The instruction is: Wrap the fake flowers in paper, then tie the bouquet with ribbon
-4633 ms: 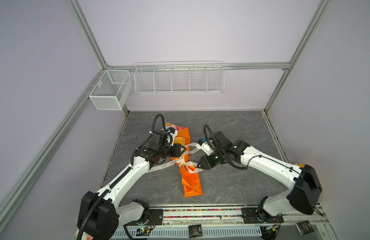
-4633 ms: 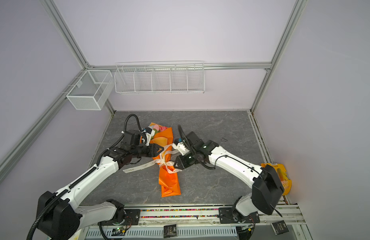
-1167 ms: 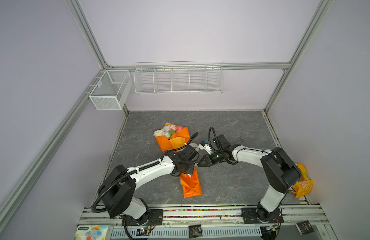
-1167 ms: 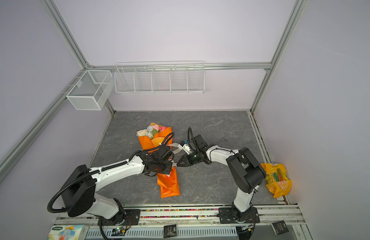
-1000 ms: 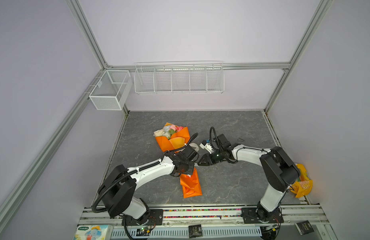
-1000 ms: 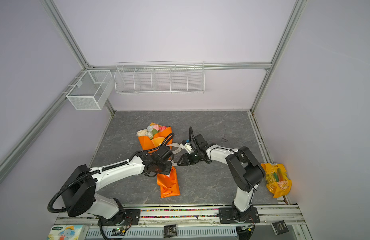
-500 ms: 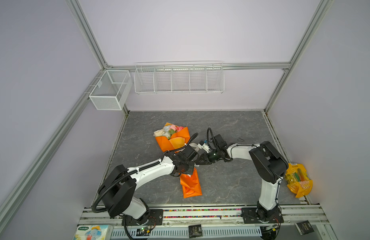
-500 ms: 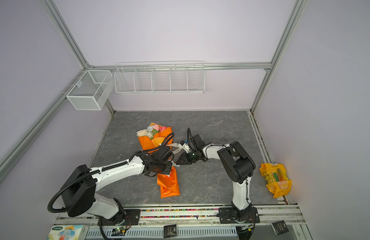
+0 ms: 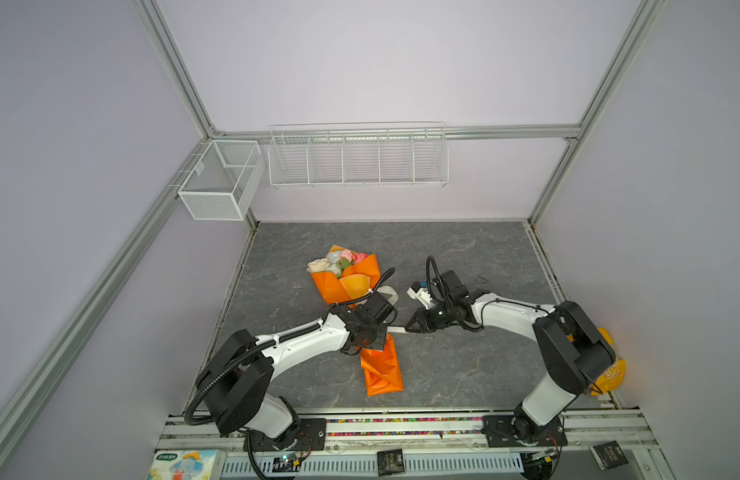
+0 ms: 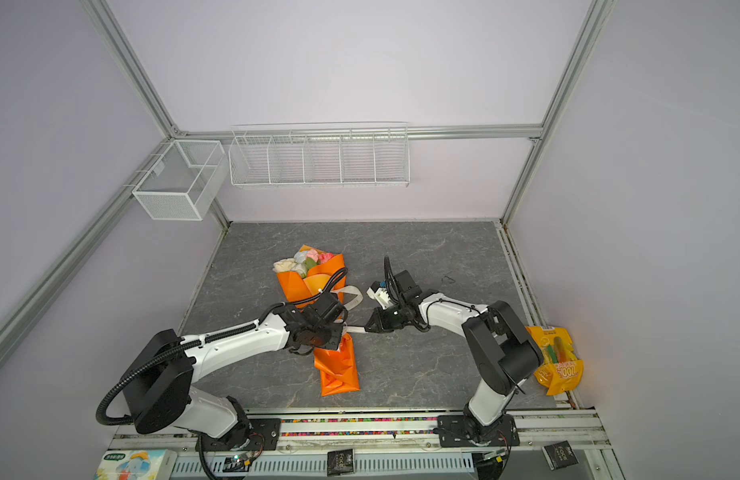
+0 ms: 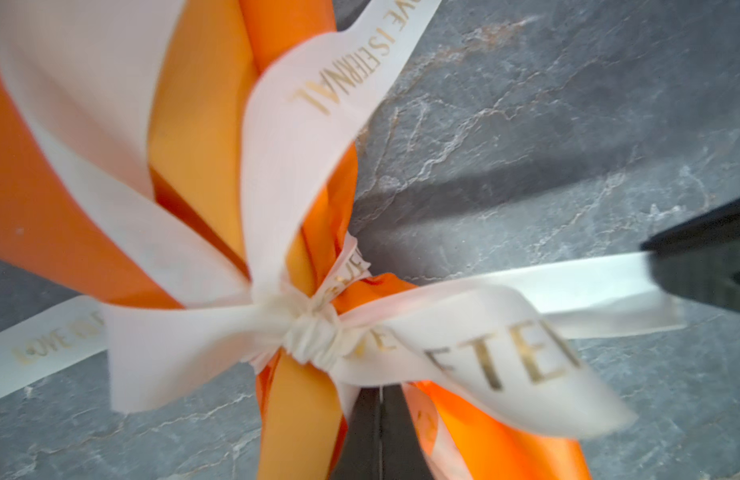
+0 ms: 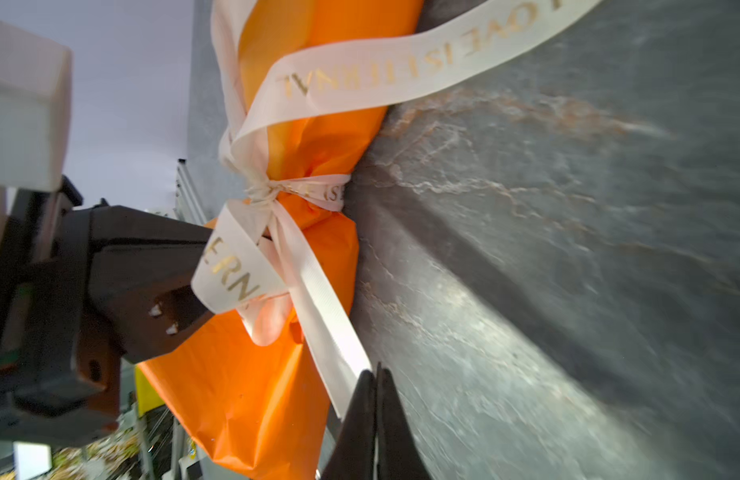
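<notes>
The bouquet (image 9: 342,266) lies lengthwise, far edge to near edge. The right gripper (image 12: 377,372), clamped on the ribbon tail (image 12: 318,299), lies right of the knot (image 11: 314,332). The left gripper (image 11: 379,399), closed, sits at it.

A robotics lab's enclosed test cell: plain lavender panels (image 9: 380,62) were framed by aluminium struts (image 9: 179,75), and two white robot arms (image 9: 301,345) stood bolted to a rail (image 9: 401,430) along the front edge of a grey stone-patterned tabletop (image 9: 484,257) — black cables (image 10: 168,352) looping from their joints. White wire baskets (image 9: 360,160) hung from the back frame; a slotted cable duct (image 9: 443,462) ran beneath the rail.
</notes>
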